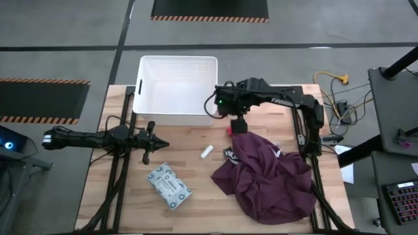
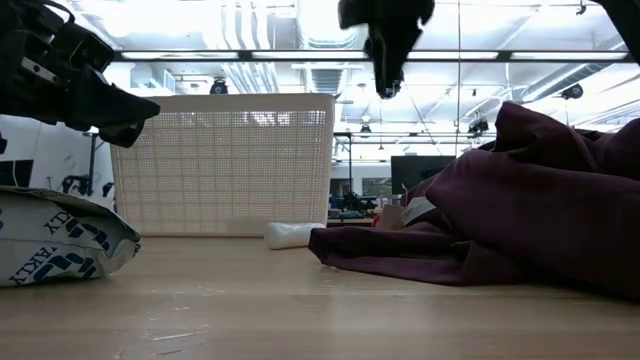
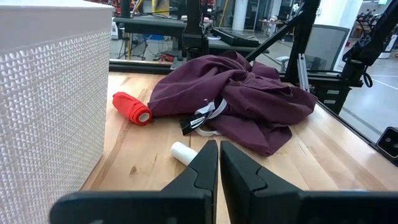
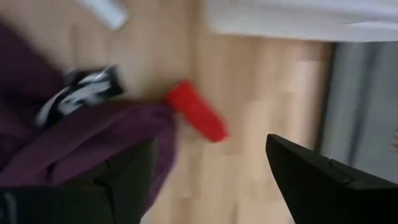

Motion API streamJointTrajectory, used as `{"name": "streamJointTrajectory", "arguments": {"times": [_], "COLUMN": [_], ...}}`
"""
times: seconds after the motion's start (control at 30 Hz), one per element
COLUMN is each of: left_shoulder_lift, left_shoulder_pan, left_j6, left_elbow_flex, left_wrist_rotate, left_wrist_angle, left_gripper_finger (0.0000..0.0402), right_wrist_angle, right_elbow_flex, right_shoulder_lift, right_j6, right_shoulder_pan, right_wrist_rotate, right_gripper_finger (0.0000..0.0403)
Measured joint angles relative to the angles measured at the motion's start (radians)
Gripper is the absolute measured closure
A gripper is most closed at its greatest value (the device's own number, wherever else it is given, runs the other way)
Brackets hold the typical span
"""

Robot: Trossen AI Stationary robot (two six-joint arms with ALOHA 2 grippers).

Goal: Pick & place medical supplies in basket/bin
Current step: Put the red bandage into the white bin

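The right gripper [image 1: 238,121] hangs just beside the bin [image 1: 147,72], at its near right corner, fingers spread wide and empty. Below it the red tube [image 4: 196,111] lies on the table, touching the edge of the maroon cloth [image 1: 271,173]. The tube looks light and soft, likely a fabric roll, though the wrist view is blurred; it should squash a little, so a hold across its middle suits best, clear of the cloth. The white roll [image 1: 207,151] lies near the bin's front; the packet [image 1: 169,185], plump and puffed up, lies farther out. The left gripper [image 3: 219,155] waits beside the bin's front-left corner, fingers nearly together, holding nothing.
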Motion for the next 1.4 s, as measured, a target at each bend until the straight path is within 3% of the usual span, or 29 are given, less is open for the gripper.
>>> {"name": "streamJointTrajectory", "arguments": {"times": [0.53, 0.97, 1.4], "left_shoulder_lift": [0.0, 0.0, 0.0], "left_shoulder_pan": [0.0, 0.0, 0.0], "left_j6": [0.0, 0.0, 0.0], "left_elbow_flex": [0.0, 0.0, 0.0], "left_wrist_rotate": [0.0, 0.0, 0.0], "left_wrist_angle": [0.0, 0.0, 0.0], "left_gripper_finger": [0.0402, 0.0402, 0.0402], "right_wrist_angle": [0.286, 0.526, 0.69], "right_elbow_flex": [-0.476, -0.622, -0.755], "right_shoulder_lift": [0.001, 0.0, -0.004], "right_j6": [-0.182, -0.292, -0.463], "right_shoulder_pan": [-0.012, -0.059, -0.098], "right_wrist_rotate": [-0.029, -0.008, -0.019], "right_gripper_finger": [0.0145, 0.0136, 0.0153]}}
